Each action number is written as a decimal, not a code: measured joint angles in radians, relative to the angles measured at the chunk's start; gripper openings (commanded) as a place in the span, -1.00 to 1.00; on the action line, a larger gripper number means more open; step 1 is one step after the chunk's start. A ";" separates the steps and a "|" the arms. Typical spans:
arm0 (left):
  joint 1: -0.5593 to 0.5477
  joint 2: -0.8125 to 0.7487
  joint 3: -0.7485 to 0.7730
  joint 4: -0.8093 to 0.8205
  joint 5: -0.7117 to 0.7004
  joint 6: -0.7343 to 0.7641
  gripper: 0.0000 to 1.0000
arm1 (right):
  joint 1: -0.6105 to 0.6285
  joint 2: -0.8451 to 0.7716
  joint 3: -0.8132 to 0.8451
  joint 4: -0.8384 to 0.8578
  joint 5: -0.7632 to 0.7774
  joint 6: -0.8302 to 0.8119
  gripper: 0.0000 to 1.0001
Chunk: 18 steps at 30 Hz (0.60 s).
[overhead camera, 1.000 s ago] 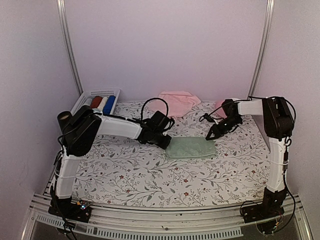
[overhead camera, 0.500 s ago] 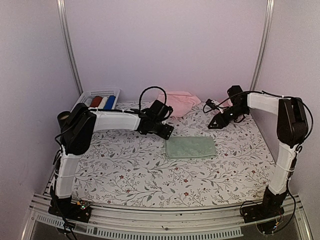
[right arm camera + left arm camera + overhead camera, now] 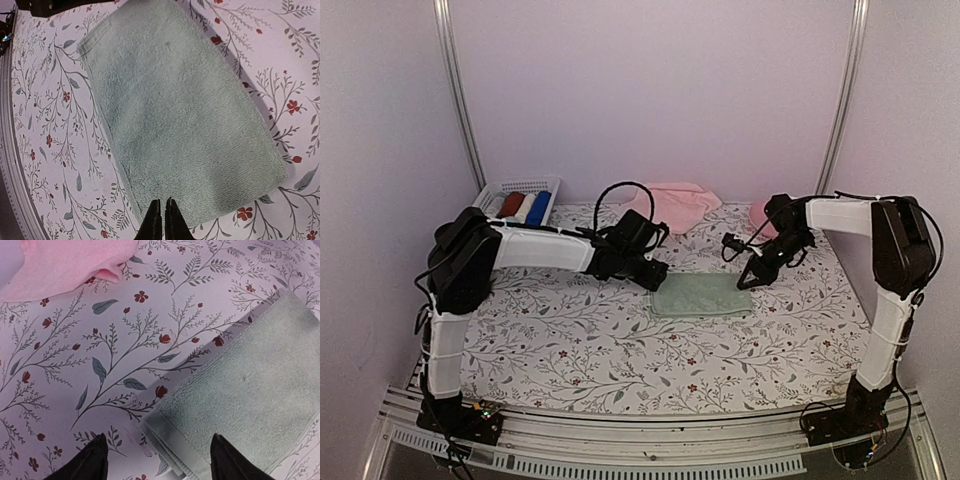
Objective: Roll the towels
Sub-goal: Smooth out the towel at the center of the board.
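Observation:
A pale mint green towel lies folded flat in the middle of the floral table. My left gripper is at its left end. In the left wrist view it stands open, and its fingertips straddle the corner of the green towel. My right gripper is at the towel's right end. In the right wrist view it is shut just over the edge of the green towel, with no cloth seen pinched. A pale pink towel lies crumpled at the back, and its edge shows in the left wrist view.
A white basket at the back left holds dark red, white and blue rolled cloths. A pink saucer shows behind the right arm. Walls close in on three sides. The metal rail with the arm bases runs along the near edge.
Both grippers pulled back from the green towel and then returned to its ends. The left one opened wide. The right one opened briefly and shut again. The towel stayed flat.

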 measured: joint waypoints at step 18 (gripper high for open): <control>-0.009 0.107 0.011 0.033 -0.020 -0.016 0.42 | 0.049 0.087 -0.065 -0.012 0.172 -0.034 -0.95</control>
